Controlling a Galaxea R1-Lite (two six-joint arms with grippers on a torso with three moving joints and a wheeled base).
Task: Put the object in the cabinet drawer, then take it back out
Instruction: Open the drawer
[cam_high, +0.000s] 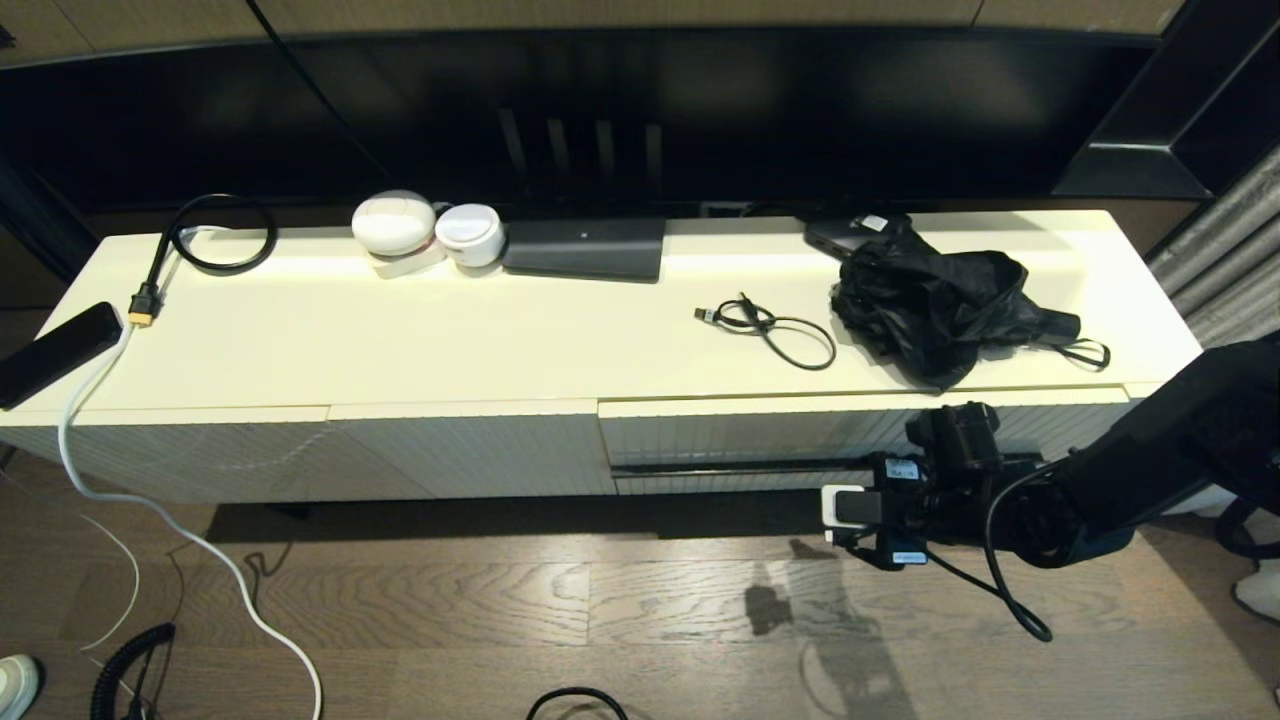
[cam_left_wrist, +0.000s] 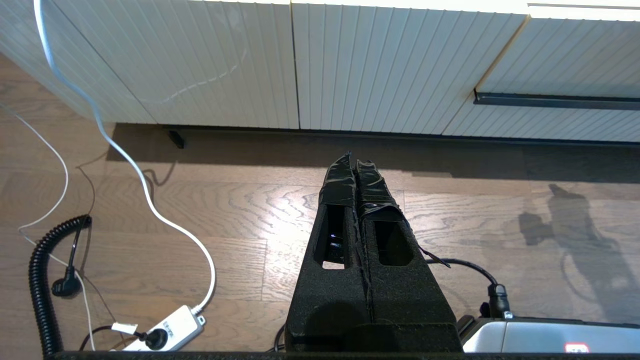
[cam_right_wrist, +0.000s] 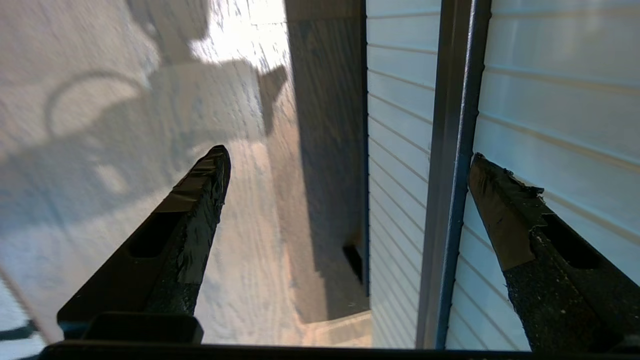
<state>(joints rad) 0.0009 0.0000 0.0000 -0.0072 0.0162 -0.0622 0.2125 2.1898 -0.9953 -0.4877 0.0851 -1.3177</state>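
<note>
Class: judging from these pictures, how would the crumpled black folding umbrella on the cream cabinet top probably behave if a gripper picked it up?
The crumpled black folding umbrella would probably flop, since its fabric lies in loose folds. It likely feels light, as thin cloth makes up most of it. Its wrist strap may dangle and snag, since it trails free near the cream cabinet top's front edge.

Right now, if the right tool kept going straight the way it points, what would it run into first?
Probably nothing soon. The open right tool points along the cabinet drawer front, its fingers straddling the black handle bar, so it would go down toward the floor, unless it catches the bar. Depth is unclear.
</note>
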